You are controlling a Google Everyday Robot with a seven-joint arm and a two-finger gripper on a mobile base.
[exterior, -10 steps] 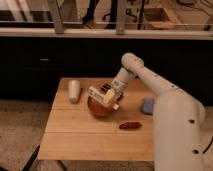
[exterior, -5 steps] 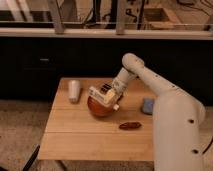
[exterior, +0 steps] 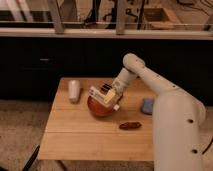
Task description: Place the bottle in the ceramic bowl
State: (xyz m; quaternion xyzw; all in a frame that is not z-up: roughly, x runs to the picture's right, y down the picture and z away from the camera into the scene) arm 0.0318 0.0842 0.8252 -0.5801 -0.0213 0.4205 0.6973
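The glossy reddish-orange ceramic bowl sits on the wooden table, slightly left of its middle. The cream-white bottle lies tilted across the top of the bowl, at the tip of my gripper. The gripper reaches down from the right over the bowl's rim, and the white arm runs back to the right behind it. Whether the bottle rests on the bowl or hangs in the gripper cannot be made out.
A plain white tapered cylinder stands at the table's back left. A small dark red oblong thing lies right of the bowl, and a blue-grey pad lies by the right edge. A dark counter runs behind.
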